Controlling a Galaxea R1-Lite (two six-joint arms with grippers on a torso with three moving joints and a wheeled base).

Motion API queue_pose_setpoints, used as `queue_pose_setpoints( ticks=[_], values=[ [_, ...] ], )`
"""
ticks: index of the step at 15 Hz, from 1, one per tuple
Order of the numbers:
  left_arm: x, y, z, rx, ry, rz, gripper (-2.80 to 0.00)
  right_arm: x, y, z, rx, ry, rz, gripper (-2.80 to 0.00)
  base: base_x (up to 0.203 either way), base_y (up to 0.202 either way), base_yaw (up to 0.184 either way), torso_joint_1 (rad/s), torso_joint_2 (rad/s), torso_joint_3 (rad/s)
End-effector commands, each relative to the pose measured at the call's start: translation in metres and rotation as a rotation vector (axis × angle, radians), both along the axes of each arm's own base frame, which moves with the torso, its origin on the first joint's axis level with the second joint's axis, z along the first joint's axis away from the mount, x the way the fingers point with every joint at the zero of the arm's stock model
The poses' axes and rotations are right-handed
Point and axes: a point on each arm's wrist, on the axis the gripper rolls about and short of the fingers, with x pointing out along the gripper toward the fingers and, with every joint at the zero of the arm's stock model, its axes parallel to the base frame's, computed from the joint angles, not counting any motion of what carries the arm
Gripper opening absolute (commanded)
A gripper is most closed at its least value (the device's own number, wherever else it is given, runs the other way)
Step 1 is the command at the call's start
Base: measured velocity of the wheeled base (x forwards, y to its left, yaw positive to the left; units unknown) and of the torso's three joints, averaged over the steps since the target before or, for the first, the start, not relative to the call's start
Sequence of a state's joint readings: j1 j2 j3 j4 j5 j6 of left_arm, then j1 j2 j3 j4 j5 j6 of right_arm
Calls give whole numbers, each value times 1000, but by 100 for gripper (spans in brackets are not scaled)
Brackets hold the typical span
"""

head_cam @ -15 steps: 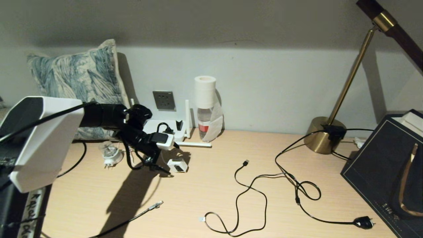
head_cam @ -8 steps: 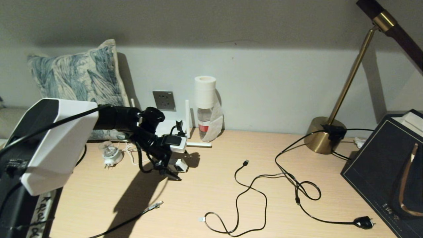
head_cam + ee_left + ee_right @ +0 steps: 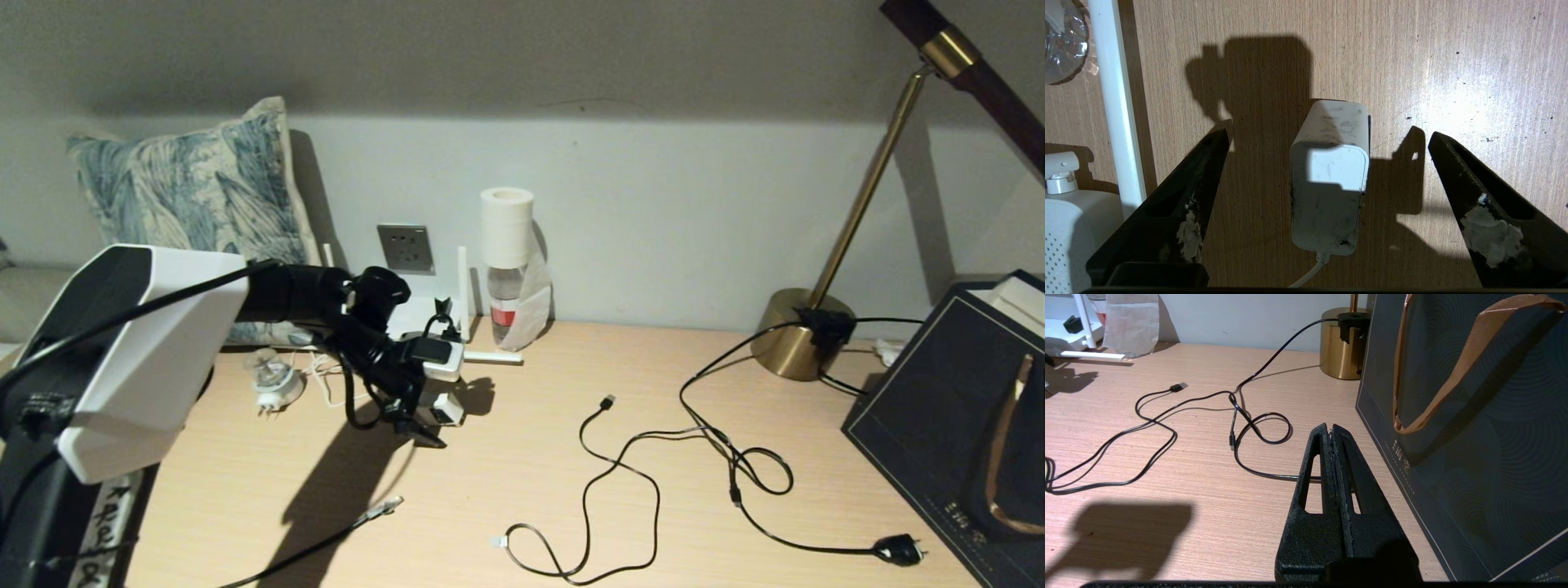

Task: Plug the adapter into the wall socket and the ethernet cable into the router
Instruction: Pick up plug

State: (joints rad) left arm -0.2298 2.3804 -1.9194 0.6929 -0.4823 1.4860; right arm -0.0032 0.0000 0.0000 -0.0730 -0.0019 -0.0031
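Left hand now shifted over adapter, released wide, straddling it untouched on tabletop before router; likely ready for closing. Right hand clenched, parked beside dark bag.

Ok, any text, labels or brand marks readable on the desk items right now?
None can be read.
Dark paper gift bag: a small printed mark near its lower edge, too small to read.
Clear plastic water bottle: red label, lettering blurred.
Strip on the robot's body: handwritten marks, illegible.
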Motion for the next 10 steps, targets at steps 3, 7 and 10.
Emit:
queue_pose_setpoints(
  ticks=[3,7,10],
  values=[
    [-1,1,1,1,0,-6,-280,2,0,-7,0,25,1,-280,0,0,0,0,0,0],
    [-1,2,0,3,8,-5,-280,2,0,-7,0,25,1,-280,0,0,0,0,0,0],
    [-2,3,2,1,9,-3,-280,2,0,-7,0,25,1,-280,0,0,0,0,0,0]
  ],
)
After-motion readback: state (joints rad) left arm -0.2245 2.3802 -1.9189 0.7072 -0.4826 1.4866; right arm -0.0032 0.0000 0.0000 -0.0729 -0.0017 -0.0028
